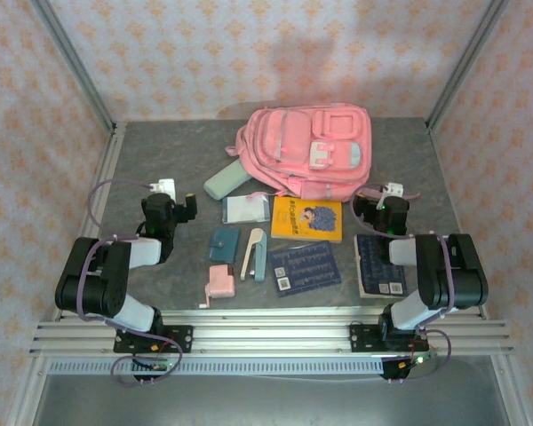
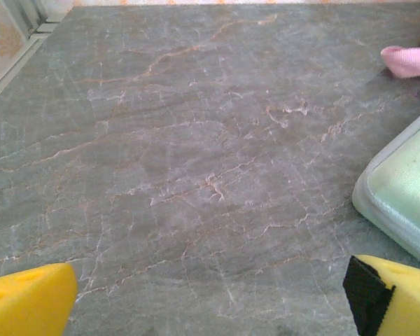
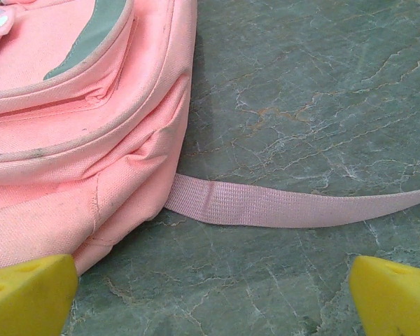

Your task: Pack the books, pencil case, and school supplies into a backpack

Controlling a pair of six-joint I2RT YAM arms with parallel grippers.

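Your left gripper low over the table, fingers wide apart, empty, pencil case just right of it, your right gripper spread too, facing the backpack and its strap, print on the books too small to read.

Robot test cell, not a lived-in room. My left arm and right arm are bolted to aluminium rails at the near edge of a grey marble-look table. Slanting aluminium posts frame the cell. Its walls are flat panels of peach-patterned wallpaper, like a staged backdrop.
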